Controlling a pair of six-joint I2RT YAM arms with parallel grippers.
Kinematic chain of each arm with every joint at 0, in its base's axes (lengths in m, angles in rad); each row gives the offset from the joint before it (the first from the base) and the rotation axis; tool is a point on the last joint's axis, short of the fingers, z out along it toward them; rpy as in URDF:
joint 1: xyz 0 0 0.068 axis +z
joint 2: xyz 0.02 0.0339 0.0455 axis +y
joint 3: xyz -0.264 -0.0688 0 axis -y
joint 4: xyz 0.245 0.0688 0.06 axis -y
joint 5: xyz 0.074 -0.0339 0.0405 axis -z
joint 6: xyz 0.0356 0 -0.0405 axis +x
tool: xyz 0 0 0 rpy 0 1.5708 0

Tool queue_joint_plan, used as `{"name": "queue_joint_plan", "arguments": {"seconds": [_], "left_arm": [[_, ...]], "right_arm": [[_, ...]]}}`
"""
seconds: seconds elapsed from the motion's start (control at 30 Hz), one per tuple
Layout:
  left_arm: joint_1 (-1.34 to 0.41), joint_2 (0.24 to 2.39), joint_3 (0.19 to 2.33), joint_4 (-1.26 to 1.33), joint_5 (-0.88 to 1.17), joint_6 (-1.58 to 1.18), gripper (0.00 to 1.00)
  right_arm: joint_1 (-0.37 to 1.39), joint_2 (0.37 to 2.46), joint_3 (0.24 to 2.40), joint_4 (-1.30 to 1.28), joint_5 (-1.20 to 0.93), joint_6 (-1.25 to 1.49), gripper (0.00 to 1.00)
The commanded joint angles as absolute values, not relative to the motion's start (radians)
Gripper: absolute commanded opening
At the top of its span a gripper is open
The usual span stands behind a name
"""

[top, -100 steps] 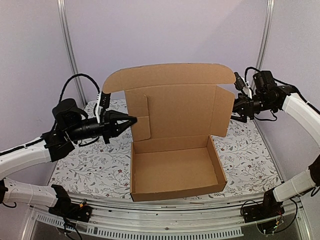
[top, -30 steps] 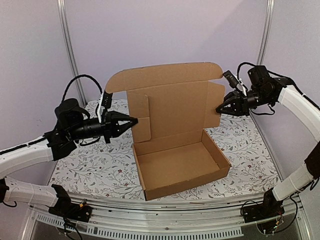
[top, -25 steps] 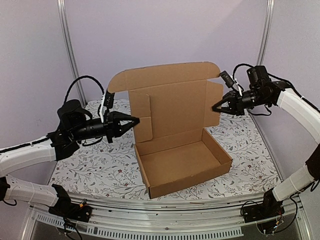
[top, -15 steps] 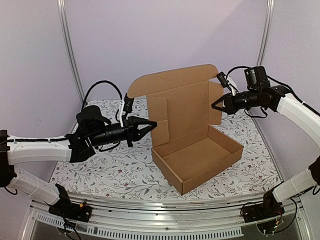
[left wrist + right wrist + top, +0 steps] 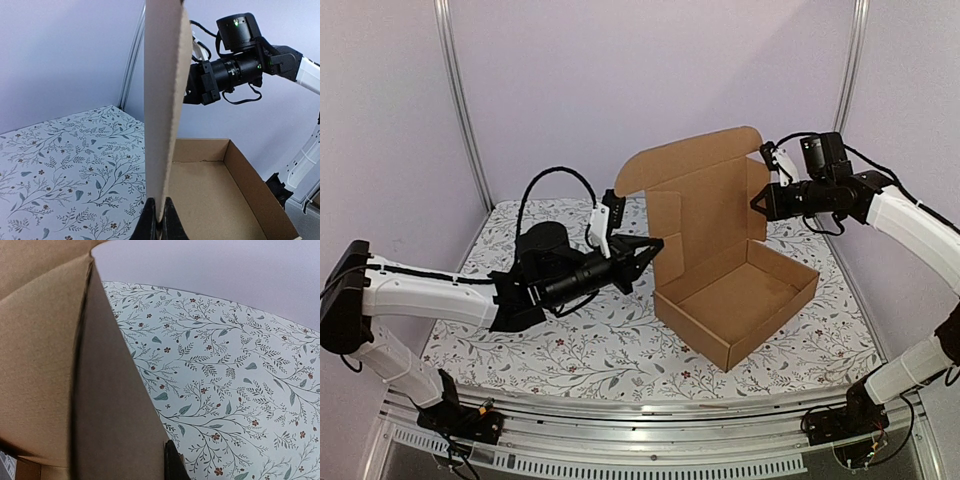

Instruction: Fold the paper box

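Cardboard on the floral table (image 5: 520, 340): the paper box (image 5: 740, 300) sits right of centre, tray skewed, lid upright. Left gripper (image 5: 655, 246) is clamped on the lid's left side flap (image 5: 162, 100). Right gripper (image 5: 760, 202) is closed at the right side flap (image 5: 110, 405), apparently pinching its edge. Risk: opposed pulls from the two arms may crease or tear a flap, or drag the light tray sideways.

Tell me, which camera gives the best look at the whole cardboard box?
The top external view: it shows the whole paper box, tray and upright lid. The left wrist view shows only one flap edge-on plus part of the tray; the right wrist view, just close-up cardboard.
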State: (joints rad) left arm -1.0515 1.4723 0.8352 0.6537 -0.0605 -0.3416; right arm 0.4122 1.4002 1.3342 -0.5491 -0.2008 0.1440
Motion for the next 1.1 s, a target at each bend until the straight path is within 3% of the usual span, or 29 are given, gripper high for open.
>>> {"name": "queue_joint_plan", "arguments": {"seconds": [0.0,0.23,0.5,0.7,1.07], "left_arm": [[-1.067,1.430,0.831,0.663,-0.137,-0.273,0.00],[-1.057,1.406,0.772,0.599,-0.163,-0.110,0.00],[-1.057,1.539,0.659,0.817,-0.289,0.067,0.00],[-1.055,1.680,0.609,1.012,-0.365,0.167,0.00],[-1.059,1.794,0.561,1.138,-0.441,0.241,0.00]], "right_arm": [[0.427,1.395,1.306,-0.489,-0.181,0.211,0.02],[0.428,1.416,1.192,-0.344,-0.260,0.182,0.00],[0.430,1.522,1.053,0.055,-0.338,0.193,0.00],[0.448,1.668,1.061,0.137,-0.334,0.177,0.00],[0.525,1.801,1.033,0.197,-0.287,0.140,0.00]]}}
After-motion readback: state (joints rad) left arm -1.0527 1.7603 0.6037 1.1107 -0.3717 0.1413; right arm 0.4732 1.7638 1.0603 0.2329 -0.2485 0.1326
